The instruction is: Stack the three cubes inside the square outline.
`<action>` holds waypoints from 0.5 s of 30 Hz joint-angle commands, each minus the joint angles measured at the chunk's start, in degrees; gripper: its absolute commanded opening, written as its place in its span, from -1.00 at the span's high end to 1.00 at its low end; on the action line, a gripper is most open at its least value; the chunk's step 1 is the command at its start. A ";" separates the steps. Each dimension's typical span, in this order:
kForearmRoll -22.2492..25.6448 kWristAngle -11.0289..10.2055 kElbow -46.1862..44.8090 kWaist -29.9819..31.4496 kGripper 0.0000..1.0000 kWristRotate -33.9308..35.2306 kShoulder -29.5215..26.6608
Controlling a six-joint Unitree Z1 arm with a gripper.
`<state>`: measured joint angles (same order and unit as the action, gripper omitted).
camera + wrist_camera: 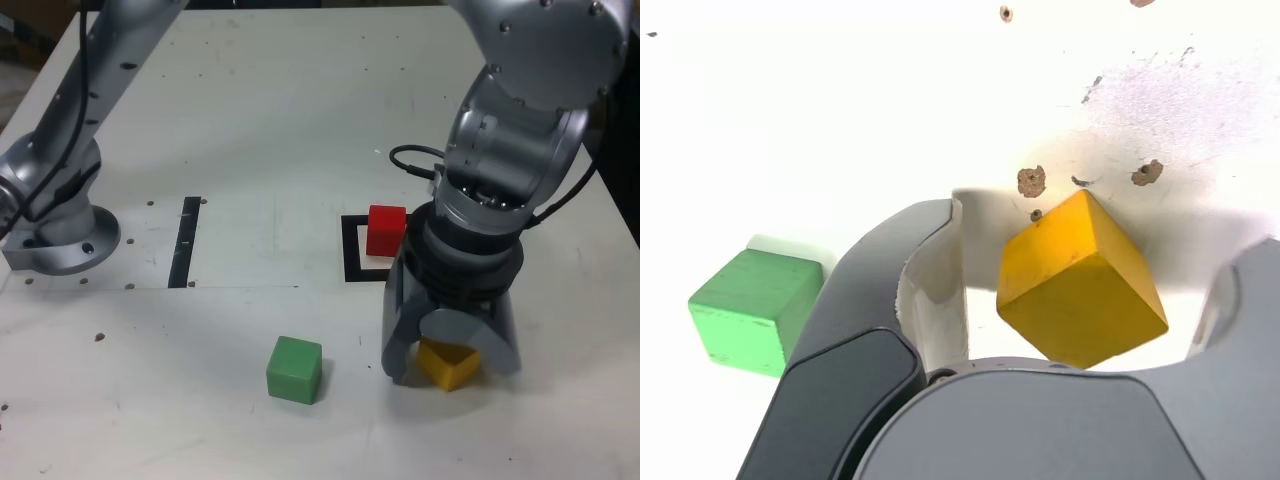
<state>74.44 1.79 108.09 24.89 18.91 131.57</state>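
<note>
- While the claw (447, 362) hangs low over the white bench (250, 120), its jaws stand spread, one on each side of the yellow cube (450, 365).
- In the wrist view the yellow cube (1080, 282) sits between the jaws with a gap on both sides; nothing is gripped.
- The red cube (385, 229) rests on the square outline (353, 250), toward its far corner.
- The green cube (294, 369) lies apart, toward the exterior view's left of the claw.
- A thin black strip (185, 241) lies farther left.

square outline (352, 250) partly behind gripper (447, 352)
</note>
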 commanded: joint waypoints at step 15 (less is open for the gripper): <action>-4.15 -1.37 -1.39 -0.46 0.11 -0.93 0.41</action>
<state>70.57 0.30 107.08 24.49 18.14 131.58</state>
